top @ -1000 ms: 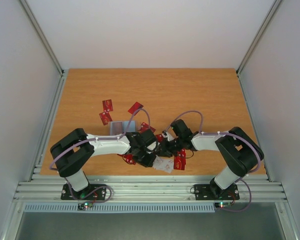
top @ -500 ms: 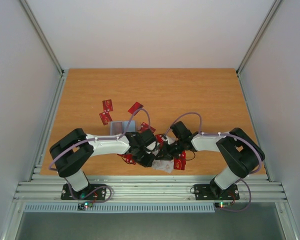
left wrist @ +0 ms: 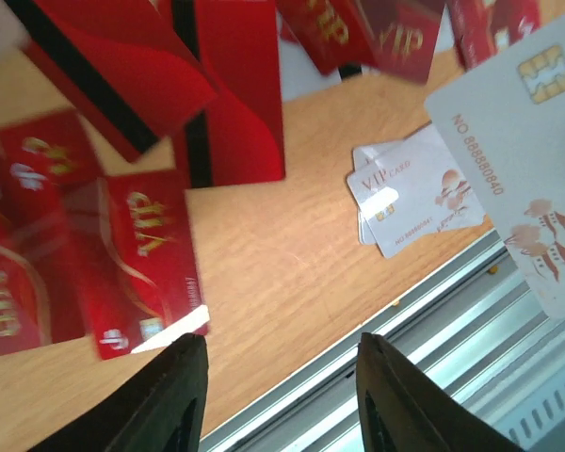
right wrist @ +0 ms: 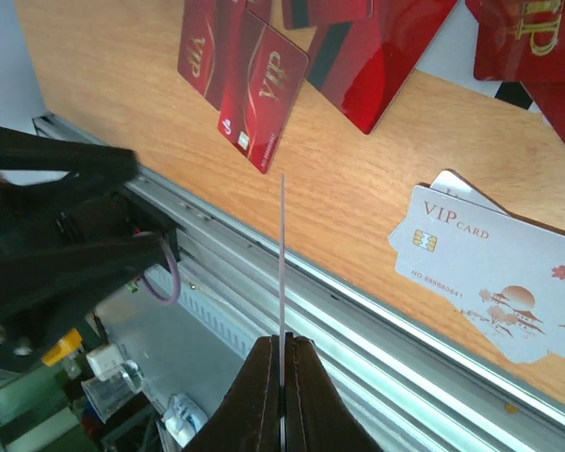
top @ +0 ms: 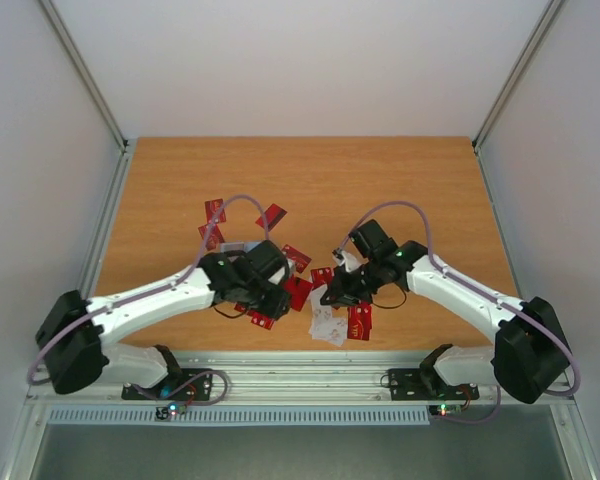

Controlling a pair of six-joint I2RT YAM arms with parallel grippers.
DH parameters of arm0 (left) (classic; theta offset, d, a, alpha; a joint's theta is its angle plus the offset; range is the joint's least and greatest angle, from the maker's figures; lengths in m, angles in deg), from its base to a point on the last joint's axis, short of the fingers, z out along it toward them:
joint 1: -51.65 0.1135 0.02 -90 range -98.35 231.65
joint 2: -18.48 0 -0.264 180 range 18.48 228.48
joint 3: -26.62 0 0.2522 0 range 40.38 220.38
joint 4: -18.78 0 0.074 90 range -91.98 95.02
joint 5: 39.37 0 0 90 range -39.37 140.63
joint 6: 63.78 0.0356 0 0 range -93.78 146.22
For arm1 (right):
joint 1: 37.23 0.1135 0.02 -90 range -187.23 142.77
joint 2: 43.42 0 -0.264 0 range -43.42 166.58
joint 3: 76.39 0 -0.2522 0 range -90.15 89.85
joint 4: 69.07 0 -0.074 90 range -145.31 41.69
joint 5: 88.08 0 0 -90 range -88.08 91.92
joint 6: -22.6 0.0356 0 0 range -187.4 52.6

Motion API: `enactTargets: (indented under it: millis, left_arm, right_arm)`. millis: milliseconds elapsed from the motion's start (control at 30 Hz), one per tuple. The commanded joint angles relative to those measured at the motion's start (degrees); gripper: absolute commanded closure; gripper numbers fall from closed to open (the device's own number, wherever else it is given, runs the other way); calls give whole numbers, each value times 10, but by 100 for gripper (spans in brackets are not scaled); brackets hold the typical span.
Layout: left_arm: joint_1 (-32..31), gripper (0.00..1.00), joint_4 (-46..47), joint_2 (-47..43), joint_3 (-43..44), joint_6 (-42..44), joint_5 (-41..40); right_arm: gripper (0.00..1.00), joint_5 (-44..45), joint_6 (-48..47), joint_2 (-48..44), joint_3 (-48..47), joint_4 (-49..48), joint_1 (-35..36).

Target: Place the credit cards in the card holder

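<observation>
Several red credit cards lie scattered on the wooden table, with a few white ones near the front edge. The card holder lies partly under my left arm. My left gripper is open and empty above red cards and white cards. My right gripper is shut on a pale card seen edge-on, held above the table near its front edge. A large white card shows close at the right of the left wrist view.
The metal rail runs along the table's front edge, a little nearer the front than both grippers. White walls and metal posts enclose the table. More white cards and red cards lie under the right gripper.
Both arms have stretched out and their elbows swung outward. The two grippers, close together before, have drawn apart; the right one holds a card up off the table.
</observation>
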State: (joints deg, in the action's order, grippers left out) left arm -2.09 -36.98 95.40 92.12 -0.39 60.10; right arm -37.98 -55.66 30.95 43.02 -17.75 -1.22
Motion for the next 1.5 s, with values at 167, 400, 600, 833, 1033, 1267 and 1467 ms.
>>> enactTargets:
  millis: [167,400,600,833,1033,1267,1467]
  left_arm:
    - [134,41,-120,-99,119,48,-16]
    - [287,36,-72,-72,210,83,224]
    - [382,36,146,-42,202,-55,415]
    - [399,37,286,16,227,-181,479]
    - [401,45,395,49,225,-229,506]
    - [401,66,485,69,217,-289,526]
    - [401,78,481,77,218,-294,535]
  right_arm:
    - [99,12,2,39,-171,64,-38]
    - [99,-90,46,113,-280,-58,-99]
    - [99,-181,111,177,-360,-172,-133]
    - [99,-239,191,210,-414,-250,-139]
    - [99,-269,254,228,-419,-338,-139]
    - [99,-296,269,241,-434,-364,-139]
    - [99,-310,292,247,-434,-414,-139]
